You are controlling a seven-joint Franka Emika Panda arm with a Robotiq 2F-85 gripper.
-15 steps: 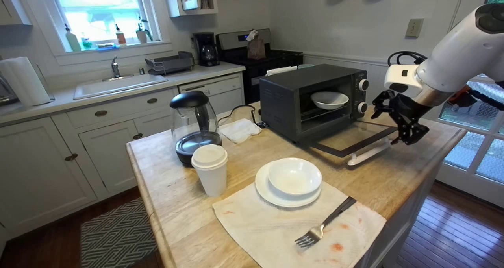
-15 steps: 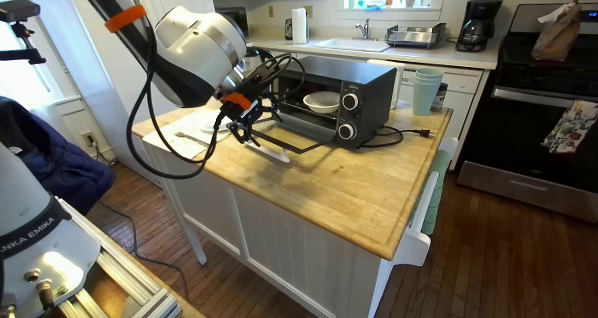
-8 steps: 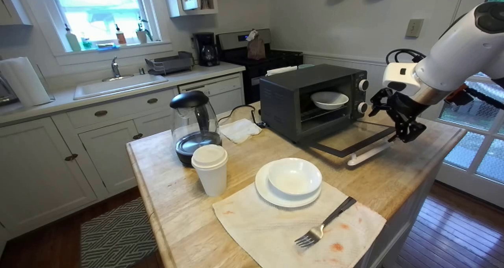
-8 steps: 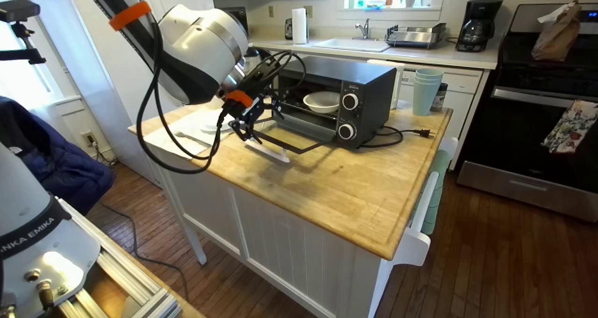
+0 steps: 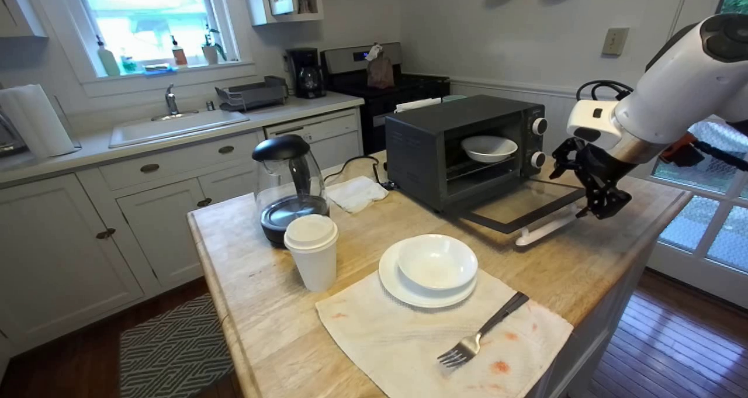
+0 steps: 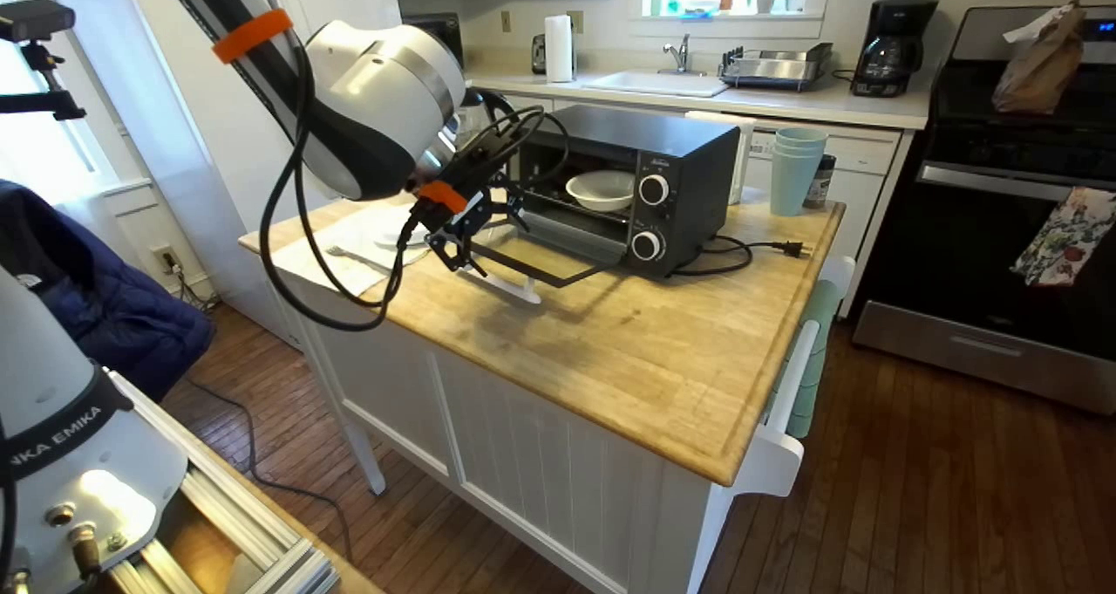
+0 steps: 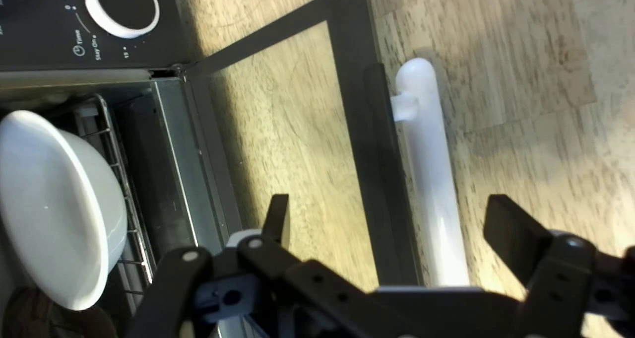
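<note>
While my pincer (image 7: 392, 224) stood wide apart, the handle (image 7: 434, 179) showed between its jaws in the wrist view; couldn't tell if I touched it. Handle sat along the outer edge of the door (image 7: 297, 139), which lay lowered in front of the oven (image 5: 438, 117). Inside, a bowl (image 7: 59, 204) rested on the rack (image 7: 133, 219).

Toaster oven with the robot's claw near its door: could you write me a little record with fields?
Appliance: dark toaster oven
Front: door lowered, white handle along its edge
Inside: white bowl on a wire rack
Robot: gripper open, handle showing between its jaws in the wrist view; contact unclear
Nearby: second bowl on a plate, fork, lidded cup, kettle
</note>
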